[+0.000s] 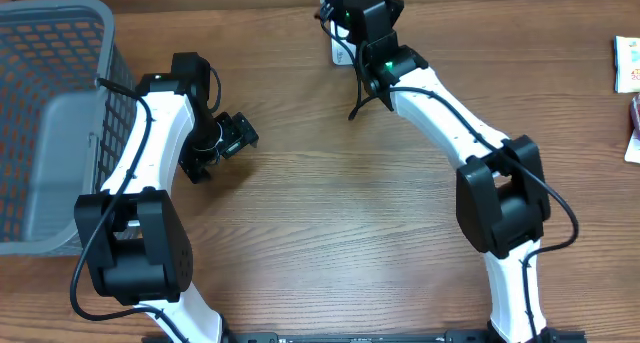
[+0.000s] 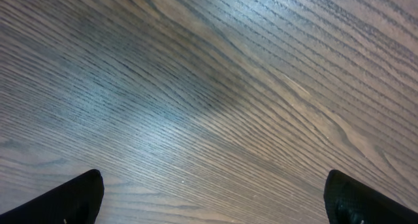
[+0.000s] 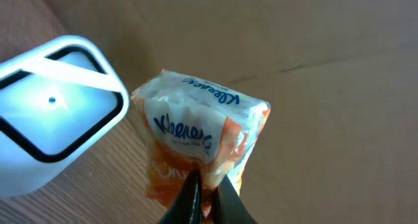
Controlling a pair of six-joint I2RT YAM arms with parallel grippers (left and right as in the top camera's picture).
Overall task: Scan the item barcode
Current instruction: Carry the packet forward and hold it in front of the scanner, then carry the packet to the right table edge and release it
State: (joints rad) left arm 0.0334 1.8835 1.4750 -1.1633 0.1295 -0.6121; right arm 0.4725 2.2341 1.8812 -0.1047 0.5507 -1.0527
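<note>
The item is a small orange and white Kleenex tissue pack (image 3: 196,132), and my right gripper (image 3: 208,192) is shut on its lower edge. It hangs just beside the white barcode scanner (image 3: 52,113), whose dark-framed window glows pale blue. In the overhead view the right gripper (image 1: 347,5) is at the table's far edge, above the scanner (image 1: 338,51), and the arm hides most of the pack. My left gripper (image 1: 238,133) is open over bare wood at the left. Its fingertips (image 2: 81,194) stand wide apart with nothing between them.
A grey mesh basket (image 1: 50,113) fills the far left of the table. Two more packaged items (image 1: 628,63) lie at the right edge. A plain brown surface (image 3: 326,74) rises behind the scanner.
</note>
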